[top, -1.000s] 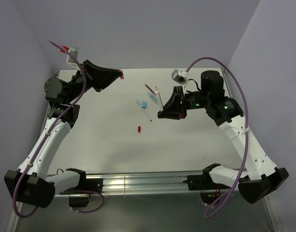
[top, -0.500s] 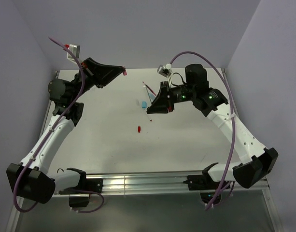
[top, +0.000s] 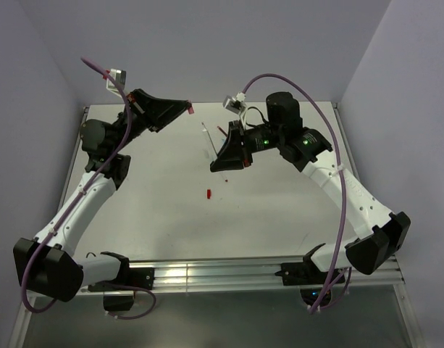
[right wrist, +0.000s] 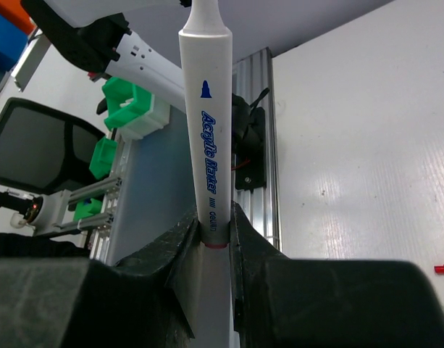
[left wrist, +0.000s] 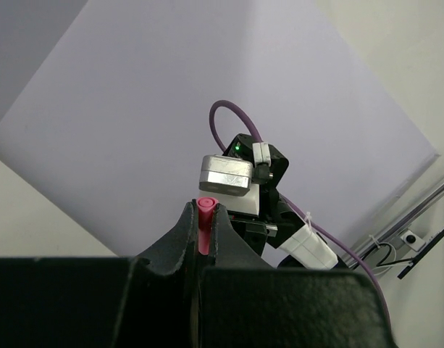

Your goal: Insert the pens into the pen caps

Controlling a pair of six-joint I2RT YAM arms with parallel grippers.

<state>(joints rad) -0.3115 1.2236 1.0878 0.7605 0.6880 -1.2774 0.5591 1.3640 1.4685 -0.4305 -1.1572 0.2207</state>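
Frankly, the weak point is alignment: my right jaws (right wrist: 211,230) are pinching the white pen (right wrist: 206,130) low on its barrel, at a thin red band. Most of its length stands free toward the top of the right wrist view, and I judge that a sideways push at the far end could lever it round in my grip. My left jaws (left wrist: 205,214) are pressed onto a small pink-red cap (left wrist: 206,226) that pokes just past their tips, held high at the upper left of the top view. That is a narrow hold on a slick stub, so a pen arriving off-axis would likely tilt it or squirt it out rather than seat. Pen and cap are well apart, and I cannot tell whether the cap's outward end is the open one, nor which end of the pen leads, since the frame cuts it off. A loose red cap (top: 208,193) lies on the worktop (top: 156,210) just below my right jaws in the top view, and a low swing there could flick it away. The worktop is white and matt with faint scuffs, edged at the bottom of the top view by an aluminium rail (top: 207,274). Plain lilac walls (top: 207,43) close in the back and both sides, and past the rail, at the left of the right wrist view, sit green fittings (right wrist: 131,109) and a dark panel I cannot identify
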